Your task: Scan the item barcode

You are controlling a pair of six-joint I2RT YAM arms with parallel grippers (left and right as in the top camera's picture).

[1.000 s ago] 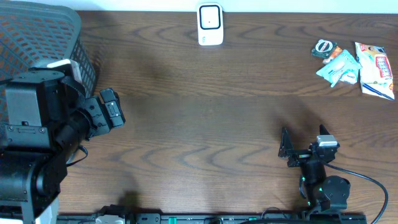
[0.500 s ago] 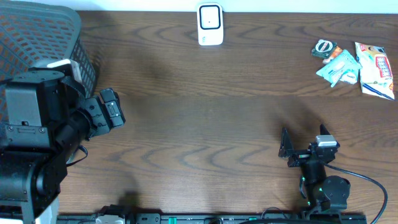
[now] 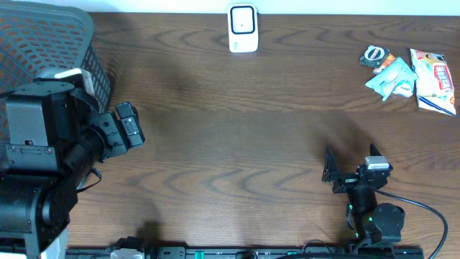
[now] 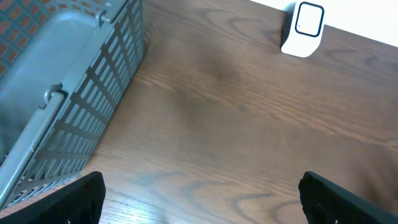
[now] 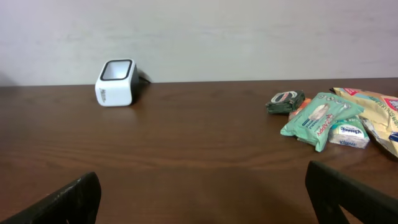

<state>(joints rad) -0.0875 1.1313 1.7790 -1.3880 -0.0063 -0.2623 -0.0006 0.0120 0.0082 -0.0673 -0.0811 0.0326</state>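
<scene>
Scanner, packets and wide-apart jaws, all as before.

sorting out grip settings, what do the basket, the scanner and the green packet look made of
Basket: likely moulded plastic, matte grey, judging by its even lattice walls. Scanner: hard white plastic, smooth glossy shell. Green packet: probably thin printed film, given its flat, creased shape.

A grey mesh basket stands at the ten o'clock corner of the dark wood-grain surface. A pale wall rises beyond its twelve o'clock edge.
</scene>
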